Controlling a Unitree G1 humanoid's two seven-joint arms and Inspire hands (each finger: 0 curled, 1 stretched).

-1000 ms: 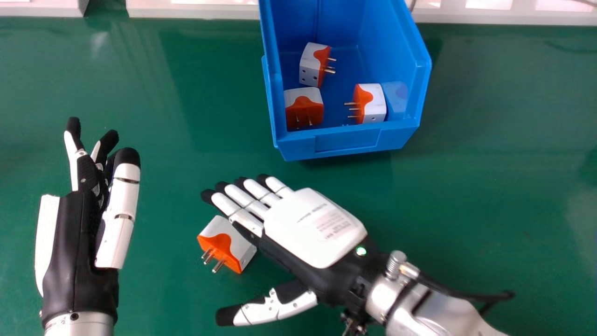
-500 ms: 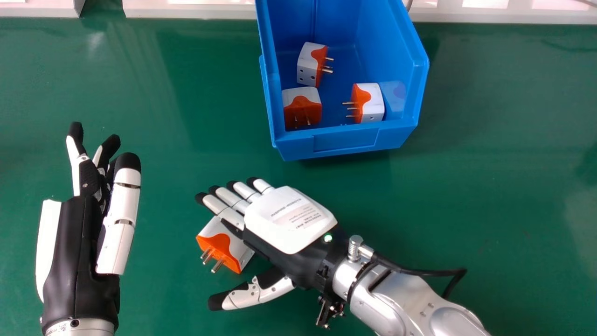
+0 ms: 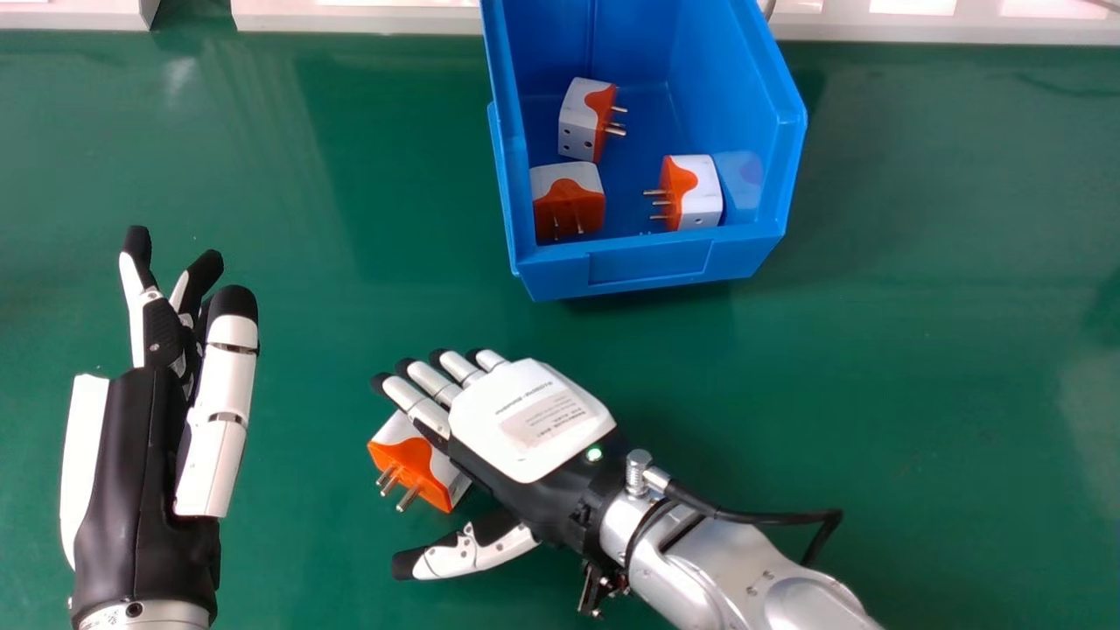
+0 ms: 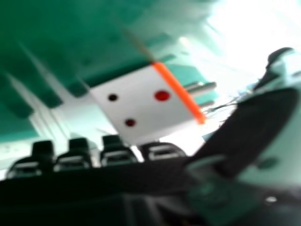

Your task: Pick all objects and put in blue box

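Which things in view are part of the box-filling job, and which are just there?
Job:
- blue plastic box
- three white-and-orange plug adapters inside
- matching adapter on the table
- right hand, beside that adapter

Just there:
- green tabletop
- white framework along its far edge
- left hand, empty

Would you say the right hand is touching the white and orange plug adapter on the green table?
Cannot tell: the head view shows the right hand covering part of the adapter, and neither view settles contact.
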